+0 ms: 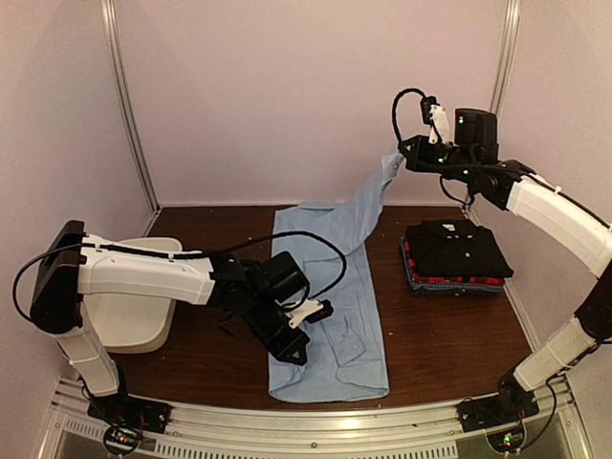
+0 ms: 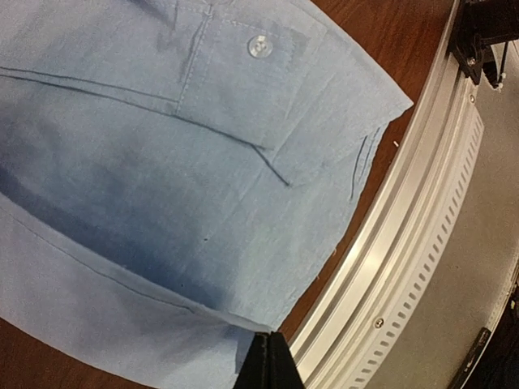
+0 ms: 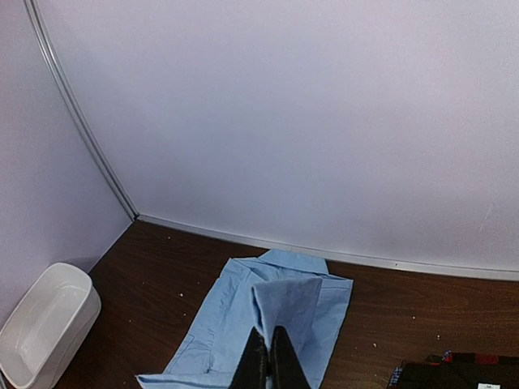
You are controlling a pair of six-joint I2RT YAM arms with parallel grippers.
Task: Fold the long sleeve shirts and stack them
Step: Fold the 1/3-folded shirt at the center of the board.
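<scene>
**Operator:** Near edge first. What did my left arm have?

**Observer:** Just past the metal rail (image 1: 287, 421), your left gripper (image 1: 295, 350) sat low over the near left part of the light blue shirt (image 1: 335, 287). Jaws pressed together, with a fold of the cloth pinched between them. In your left wrist view the fabric ran straight into the fingertips (image 2: 258, 369). A stitched band with a white button (image 2: 259, 45) lay flat on the shirt beyond them. The shirt's corner ended close to the rail.

**Operator:** And the shirt as a whole?

**Observer:** It lay on the brown table (image 1: 449, 335), about centre, lengthwise from near to far, with its near hem close to the rail. The white tub (image 1: 134, 306) stood to its left, apart from it, and your left arm covered much of it.

**Operator:** The right side?

**Observer:** The folded stack (image 1: 454, 256) sat right of the blue shirt, with bare table between them. It had a black shirt on top and red and blue check edges showing underneath. Farther back and well above the table, your right gripper (image 1: 400, 158) held up one sleeve (image 1: 378, 196), jaws shut tight on its end. The sleeve hung slanting from there down to the far right of the shirt. Your right wrist view showed the cloth rising to the closed fingertips (image 3: 255, 369), with the shirt's far end flat below, up against the far wall (image 1: 306, 96).
</scene>
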